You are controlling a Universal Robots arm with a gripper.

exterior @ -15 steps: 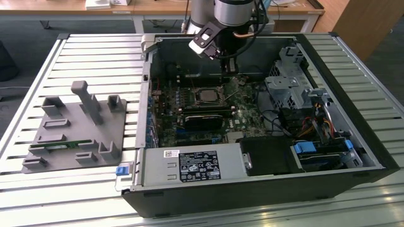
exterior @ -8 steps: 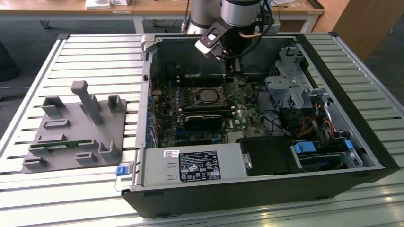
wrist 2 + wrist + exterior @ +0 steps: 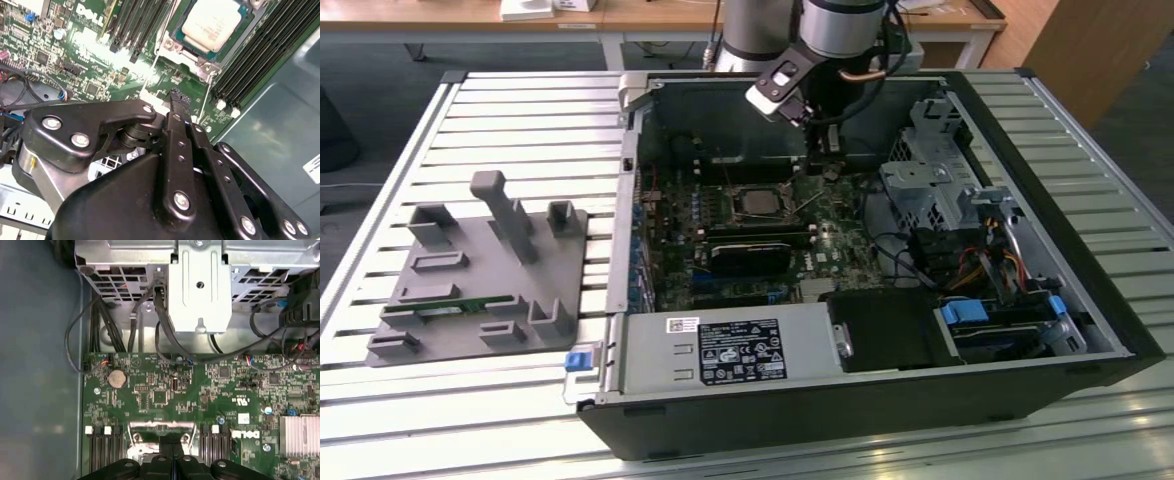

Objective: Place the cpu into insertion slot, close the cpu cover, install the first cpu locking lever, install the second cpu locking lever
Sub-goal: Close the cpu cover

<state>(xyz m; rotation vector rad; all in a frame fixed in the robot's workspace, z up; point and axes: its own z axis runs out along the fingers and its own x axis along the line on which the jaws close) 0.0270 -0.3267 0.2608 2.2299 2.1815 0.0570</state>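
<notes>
The cpu [image 3: 215, 25], its silvery top showing, lies in the insertion slot [image 3: 755, 202] on the green motherboard inside the open computer case. The cpu cover [image 3: 192, 54], a metal frame, lies around the chip. A thin wire lever [image 3: 813, 206] stands slanted at the slot's side toward the exterior view's right. My gripper [image 3: 825, 172] hangs just above the board on that same side of the slot. In both wrist views its black fingers [image 3: 178, 97] [image 3: 172, 454] are pressed together, and I see nothing held between them.
A metal drive cage [image 3: 927, 190] with cables stands on the exterior view's right of the gripper. A black card [image 3: 750, 255] and the power supply box [image 3: 727, 350] lie nearer the camera. A grey fixture [image 3: 480, 270] sits on the slatted table at the left.
</notes>
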